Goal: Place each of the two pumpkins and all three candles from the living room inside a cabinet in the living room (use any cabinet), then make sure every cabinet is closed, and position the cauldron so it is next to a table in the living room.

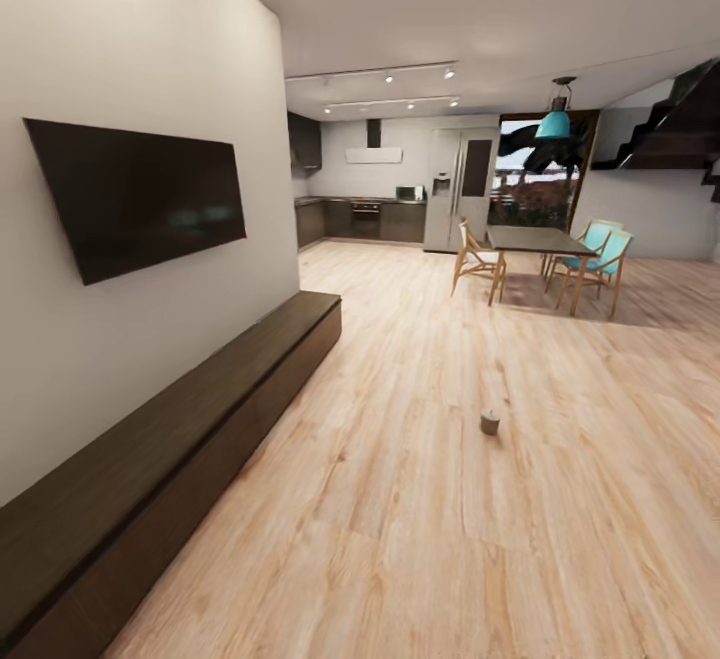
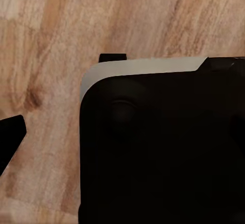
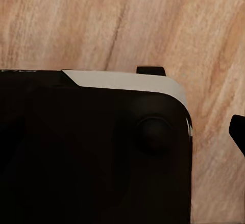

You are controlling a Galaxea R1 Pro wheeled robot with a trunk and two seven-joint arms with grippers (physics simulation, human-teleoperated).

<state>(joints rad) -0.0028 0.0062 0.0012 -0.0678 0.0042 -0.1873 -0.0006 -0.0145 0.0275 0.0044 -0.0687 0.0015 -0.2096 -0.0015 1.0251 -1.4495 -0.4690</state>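
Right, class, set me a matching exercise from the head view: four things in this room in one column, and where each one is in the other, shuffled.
Things:
1. candle
2. TV
3. cabinet
4. lamp

Places:
A. along the foot of the left wall
B. hanging over the dining table
C. alone on the wooden floor, mid-room
D. mounted on the left wall

Pairs: 1-C, 2-D, 3-A, 4-B
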